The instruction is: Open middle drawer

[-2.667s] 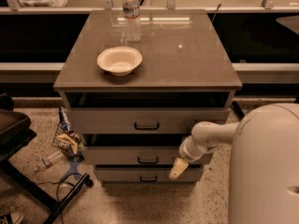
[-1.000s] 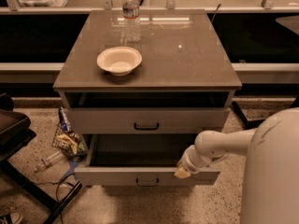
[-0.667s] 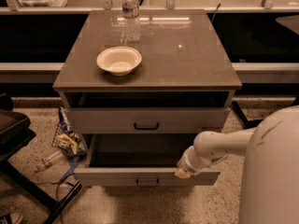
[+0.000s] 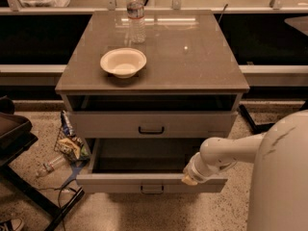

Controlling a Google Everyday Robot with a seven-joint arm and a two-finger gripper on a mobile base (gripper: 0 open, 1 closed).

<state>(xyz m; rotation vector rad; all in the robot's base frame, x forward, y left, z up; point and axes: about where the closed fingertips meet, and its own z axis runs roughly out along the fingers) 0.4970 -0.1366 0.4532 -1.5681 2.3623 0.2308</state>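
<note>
The middle drawer (image 4: 115,183) is a grey flat front with a small black bar handle (image 4: 152,189). It stands pulled well out of the cabinet, and its dark inside (image 4: 139,157) shows. My gripper (image 4: 189,179) is at the top edge of this drawer's front, right of the handle, on the end of my white arm (image 4: 226,153). The top drawer (image 4: 106,124) sits above it with a dark gap under the cabinet top. The bottom drawer is hidden beneath the pulled-out one.
On the cabinet top (image 4: 192,57) stand a white bowl (image 4: 123,61) and a water bottle (image 4: 136,14). Snack bags and a bottle lie on the floor at the left (image 4: 70,146), beside a black stand (image 4: 19,134). My white body (image 4: 281,177) fills the lower right.
The middle drawer has come out from nearly shut to well open, with my gripper moving toward me along with it. Over the last second nothing has visibly moved.
</note>
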